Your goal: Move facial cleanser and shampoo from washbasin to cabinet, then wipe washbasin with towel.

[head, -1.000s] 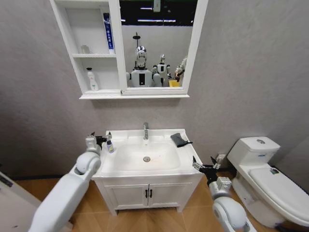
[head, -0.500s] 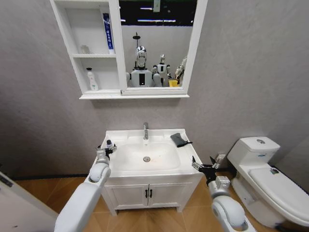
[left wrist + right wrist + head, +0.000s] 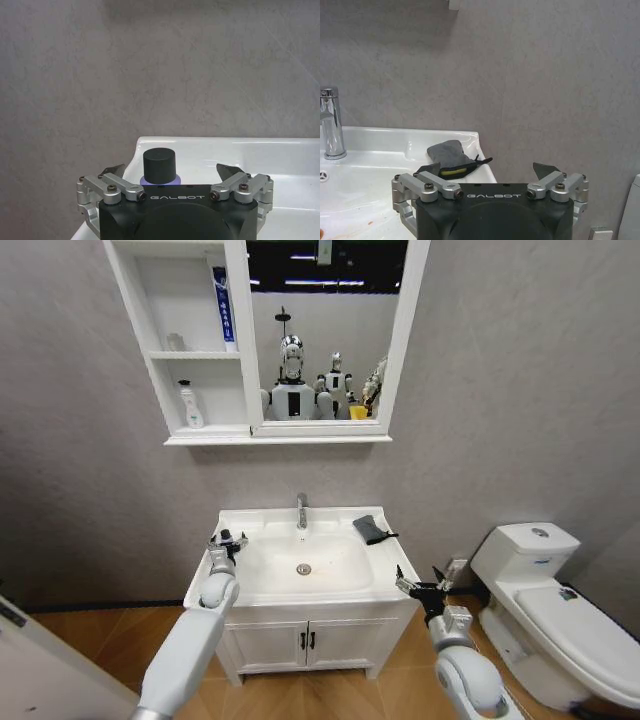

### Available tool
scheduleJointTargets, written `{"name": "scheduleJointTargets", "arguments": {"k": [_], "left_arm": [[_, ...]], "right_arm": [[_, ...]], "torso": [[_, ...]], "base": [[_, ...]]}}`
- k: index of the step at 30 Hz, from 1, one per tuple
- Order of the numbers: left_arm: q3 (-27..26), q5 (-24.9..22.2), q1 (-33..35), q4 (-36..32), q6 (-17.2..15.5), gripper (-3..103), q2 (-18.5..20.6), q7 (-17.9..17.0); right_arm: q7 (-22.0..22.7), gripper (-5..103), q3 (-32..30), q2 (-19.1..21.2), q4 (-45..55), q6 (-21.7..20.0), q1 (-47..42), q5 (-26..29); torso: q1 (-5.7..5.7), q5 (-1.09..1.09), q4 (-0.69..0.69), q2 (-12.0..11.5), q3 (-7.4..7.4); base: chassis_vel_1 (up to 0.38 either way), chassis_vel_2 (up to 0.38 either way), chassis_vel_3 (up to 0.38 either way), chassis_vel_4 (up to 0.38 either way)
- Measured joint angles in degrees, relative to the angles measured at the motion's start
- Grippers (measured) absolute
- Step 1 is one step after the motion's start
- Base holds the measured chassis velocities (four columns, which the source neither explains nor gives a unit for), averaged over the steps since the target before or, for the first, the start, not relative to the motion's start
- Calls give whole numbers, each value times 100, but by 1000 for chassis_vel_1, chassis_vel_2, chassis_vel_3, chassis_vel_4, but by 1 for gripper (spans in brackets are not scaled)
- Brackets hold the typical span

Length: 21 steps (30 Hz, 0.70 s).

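Swinging inward, our left gripper [image 3: 170, 172] now brackets the dark-capped bottle [image 3: 159, 167] at the washbasin's [image 3: 385, 585] left edge, fingers spread; right gripper [image 3: 487, 172] waits open.

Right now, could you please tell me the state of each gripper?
Left gripper: open, fingers either side of the black-capped bottle on the washbasin.
Right gripper: open, empty, beside the washbasin's right edge.

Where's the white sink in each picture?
Head view: the sink sits in the middle, under the mirror.
Left wrist view: its back corner, beyond the open left claw.
Right wrist view: its end with the tap and the dark towel.
Shared landmark: the grey wall behind it.
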<state>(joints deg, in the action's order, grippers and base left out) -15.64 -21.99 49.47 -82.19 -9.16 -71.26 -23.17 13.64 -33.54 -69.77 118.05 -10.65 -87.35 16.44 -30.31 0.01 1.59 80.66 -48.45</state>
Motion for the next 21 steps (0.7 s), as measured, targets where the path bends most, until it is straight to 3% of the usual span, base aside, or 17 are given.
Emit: {"name": "scheduleJointTargets", "arguments": {"k": [16,21], "left_arm": [[-44,84,-47,276,4,101,-28,29],[-44,66,-71,318,-26,91,-80,10]], "right_arm": [[-19,100,-1,13,40,44,-50,4],[-26,100,0,24,50,44,-42,10]], "torso": [[0,1,0,0,0],[0,0,0,0,0]], "base": [[0,0,0,0],[0,0,0,0]]}}
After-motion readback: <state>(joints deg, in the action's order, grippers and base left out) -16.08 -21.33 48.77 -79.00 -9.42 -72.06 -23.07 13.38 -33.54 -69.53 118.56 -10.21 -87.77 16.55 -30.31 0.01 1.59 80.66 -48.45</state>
